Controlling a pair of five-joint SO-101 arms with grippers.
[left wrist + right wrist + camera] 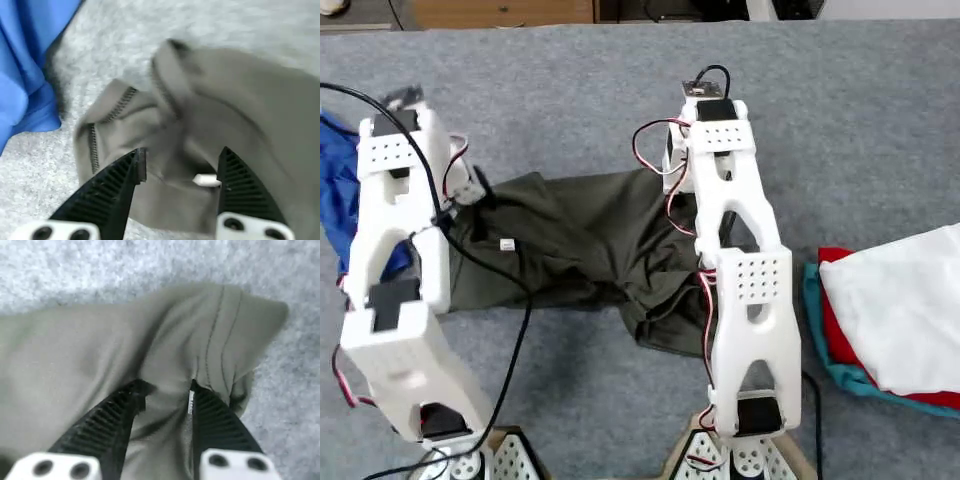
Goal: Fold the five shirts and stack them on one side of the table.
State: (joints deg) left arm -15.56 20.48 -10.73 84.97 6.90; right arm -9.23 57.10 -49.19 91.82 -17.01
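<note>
A dark olive shirt lies crumpled across the middle of the grey table. My left gripper is at its left edge. In the left wrist view the left gripper is open, its fingers straddling a seamed flap of the olive shirt with a small white tag. My right gripper sits at the shirt's far right corner. The right wrist view shows the right gripper part open around a bunched fold of the olive shirt.
A blue shirt lies loose at the table's left edge, close to the left arm; the blue shirt is beside the olive flap. At the right edge a white shirt lies on a red shirt and a teal shirt.
</note>
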